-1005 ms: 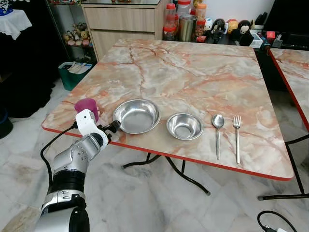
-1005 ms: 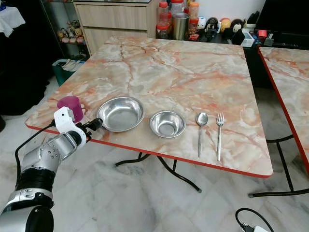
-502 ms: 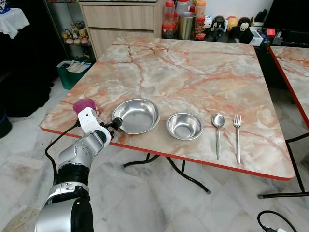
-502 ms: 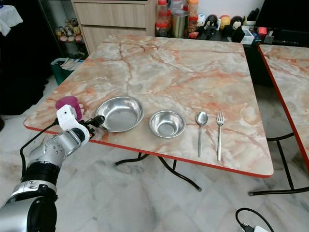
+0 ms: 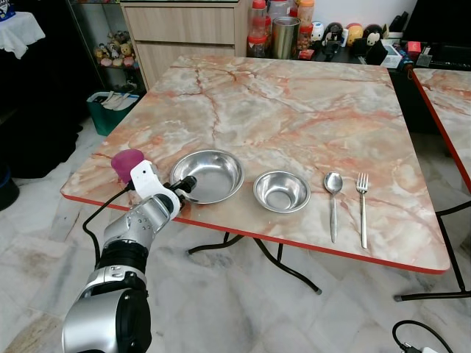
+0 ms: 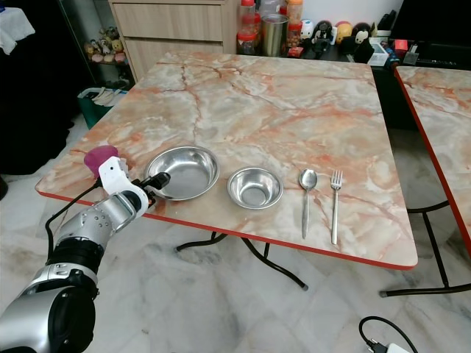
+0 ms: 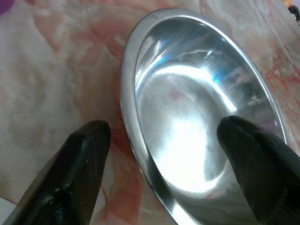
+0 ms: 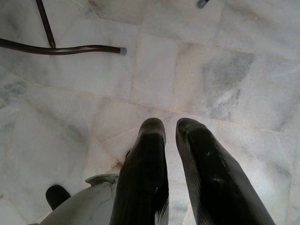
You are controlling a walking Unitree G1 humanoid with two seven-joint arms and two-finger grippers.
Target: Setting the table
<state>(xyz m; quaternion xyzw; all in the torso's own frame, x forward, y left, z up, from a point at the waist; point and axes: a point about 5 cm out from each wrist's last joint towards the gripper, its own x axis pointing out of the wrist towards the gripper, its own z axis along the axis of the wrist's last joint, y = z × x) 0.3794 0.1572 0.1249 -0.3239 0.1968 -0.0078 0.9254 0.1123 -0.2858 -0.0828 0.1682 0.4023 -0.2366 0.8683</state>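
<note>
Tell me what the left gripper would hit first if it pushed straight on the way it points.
Most likely the near rim of the large round steel bowl: the left gripper is open, one black finger outside the rim, the other over the bowl's inside. Height above it is unclear.

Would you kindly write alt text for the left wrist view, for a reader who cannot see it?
The left gripper, fingers open, straddles the near rim of a large steel bowl, one black finger outside it and one over its shiny inside. The bowl sits on a pink-veined marble table.
</note>
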